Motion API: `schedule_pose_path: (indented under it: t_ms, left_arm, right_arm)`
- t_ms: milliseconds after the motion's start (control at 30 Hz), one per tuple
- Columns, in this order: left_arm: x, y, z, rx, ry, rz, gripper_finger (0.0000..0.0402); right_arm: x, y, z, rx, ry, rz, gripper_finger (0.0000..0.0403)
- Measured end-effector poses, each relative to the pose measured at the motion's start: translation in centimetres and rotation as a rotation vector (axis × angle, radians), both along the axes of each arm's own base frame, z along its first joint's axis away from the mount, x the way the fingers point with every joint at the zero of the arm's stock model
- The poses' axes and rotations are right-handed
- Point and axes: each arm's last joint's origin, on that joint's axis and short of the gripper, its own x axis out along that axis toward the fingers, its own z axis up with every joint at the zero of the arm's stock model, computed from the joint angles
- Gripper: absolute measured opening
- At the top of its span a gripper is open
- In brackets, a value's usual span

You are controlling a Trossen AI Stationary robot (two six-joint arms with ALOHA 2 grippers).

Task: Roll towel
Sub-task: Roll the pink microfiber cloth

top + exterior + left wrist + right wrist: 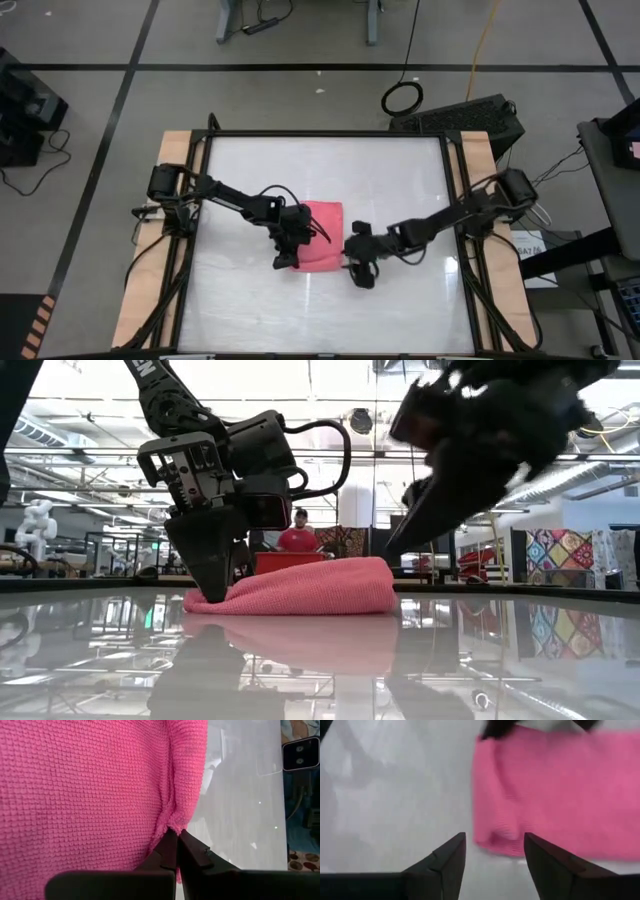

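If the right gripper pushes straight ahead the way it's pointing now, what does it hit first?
Most likely the towel: the open right gripper faces the towel's near edge, with only bare table between. Depth is unclear.

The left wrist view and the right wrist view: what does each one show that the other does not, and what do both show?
Only the left wrist view clearly shows the left gripper, its fingers shut on an edge of the soft pink-red knitted towel, with the weave seen close up.

Only the right wrist view shows the right gripper, its fingers open and apart from the towel, whose folded outline and near corner are visible.

Both show the same towel lying on the glossy white table.
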Motion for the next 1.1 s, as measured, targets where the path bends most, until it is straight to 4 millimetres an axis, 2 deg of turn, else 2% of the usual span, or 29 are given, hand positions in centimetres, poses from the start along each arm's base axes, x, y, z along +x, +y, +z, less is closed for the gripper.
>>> schedule_pose_path:
  t_ms: [167, 333, 700, 1100]
  left_arm:
    - [0.0, 0.0, 0.0, 0.0, 0.002, 0.001, 0.0005]
    - [0.0, 0.0, 0.0, -0.001, 0.002, 0.0, 0.0005]
    - [0.0, 0.0, 0.0, -0.017, 0.007, -0.004, 0.0005]
    - [0.0, 0.3, 0.0, -0.033, 0.015, 0.014, 0.0005]
  right_arm:
    - [-0.9, 2.7, 0.2, -0.23, -0.076, 0.105, 0.0192]
    - [-1.2, 4.0, 0.4, -0.396, -0.138, 0.151, 0.0199]
    - [-0.2, 3.9, -2.3, -0.461, -0.107, 0.192, 0.0235]
    - [0.3, 3.0, -4.2, -0.481, -0.038, 0.183, 0.0196]
